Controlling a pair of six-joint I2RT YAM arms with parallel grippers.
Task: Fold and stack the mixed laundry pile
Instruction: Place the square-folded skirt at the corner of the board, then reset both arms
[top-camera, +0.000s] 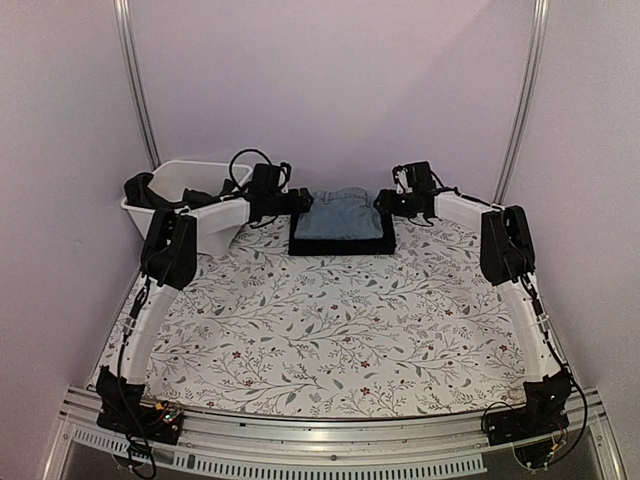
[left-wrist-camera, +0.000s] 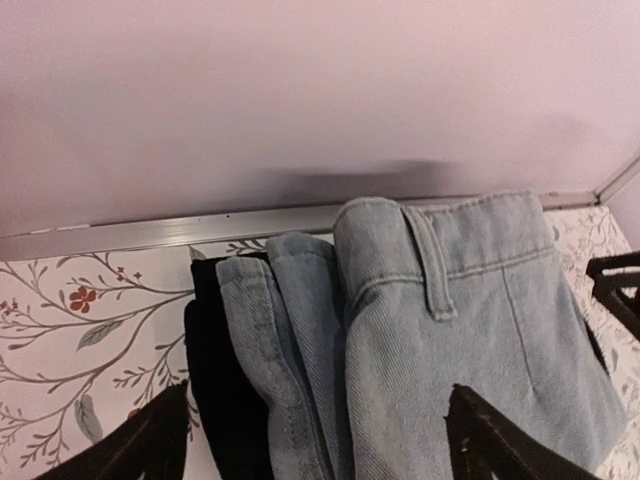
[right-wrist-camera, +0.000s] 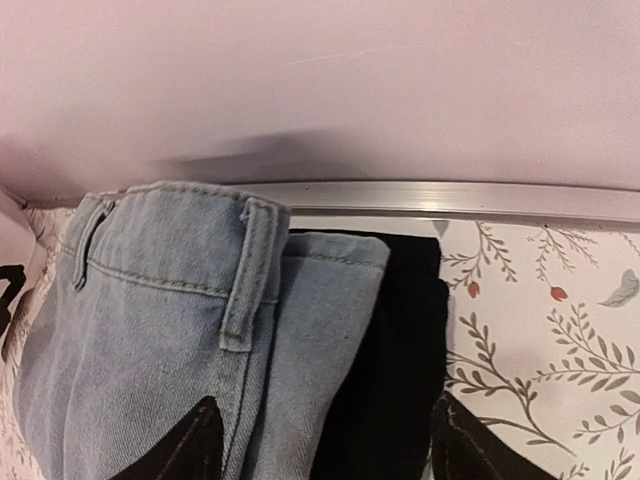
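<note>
Denim jeans (top-camera: 335, 215) lie on black cloth (top-camera: 340, 245), jaws spread wide at either side edge.

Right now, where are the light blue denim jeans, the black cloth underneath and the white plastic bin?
Light blue denim jeans (top-camera: 338, 213): top view, centre.
Black cloth (top-camera: 340, 246): top view, near edge.
White plastic bin (top-camera: 195, 176): top view, inner wall.
</note>
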